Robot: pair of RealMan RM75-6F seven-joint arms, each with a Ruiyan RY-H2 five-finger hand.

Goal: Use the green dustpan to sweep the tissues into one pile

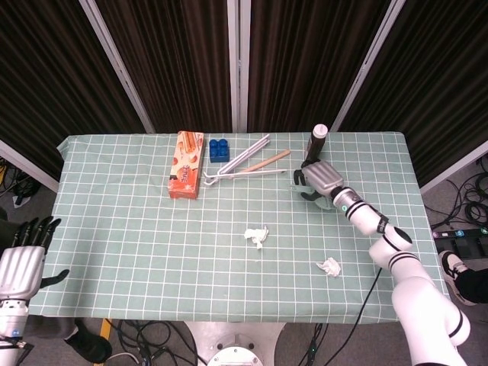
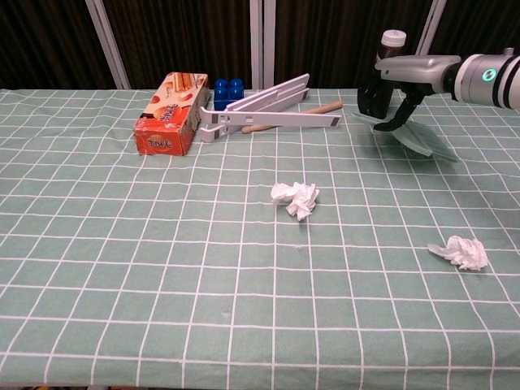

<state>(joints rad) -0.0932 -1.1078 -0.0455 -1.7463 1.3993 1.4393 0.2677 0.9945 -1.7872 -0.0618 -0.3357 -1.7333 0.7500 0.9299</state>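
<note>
Gripping the pale green plastic dustpan by its handle end, the right hand has its dark fingers curled around it, close in front of the dark brown bottle with a white cap. The pan hangs tilted, its flat blade sloping down and away toward the robot's right; whether its edge touches the green checked tablecloth I cannot tell.

Two crumpled white tissues show. One tissue lies nearer the robot and to the left of the hand, near the table's middle. The other tissue lies well nearer the robot and to the hand's right, close to the front edge. They are well apart from each other. A further tissue may sit under or behind the pan, but nothing of it shows here.

To sweep well, the blade's leading edge should probably come down flat on the cloth behind a tissue, on the side away from the intended pile, then push slowly and low so the light paper rolls ahead instead of slipping under or snagging the cloth. Keeping clear of the bottle matters, since a swing of the wrist could topple it.

Farther left of the hand lie a wooden stick, a white folding rack, blue blocks and an orange snack box. The left hand hangs off the table's near-left corner, fingers apart, holding nothing.
</note>
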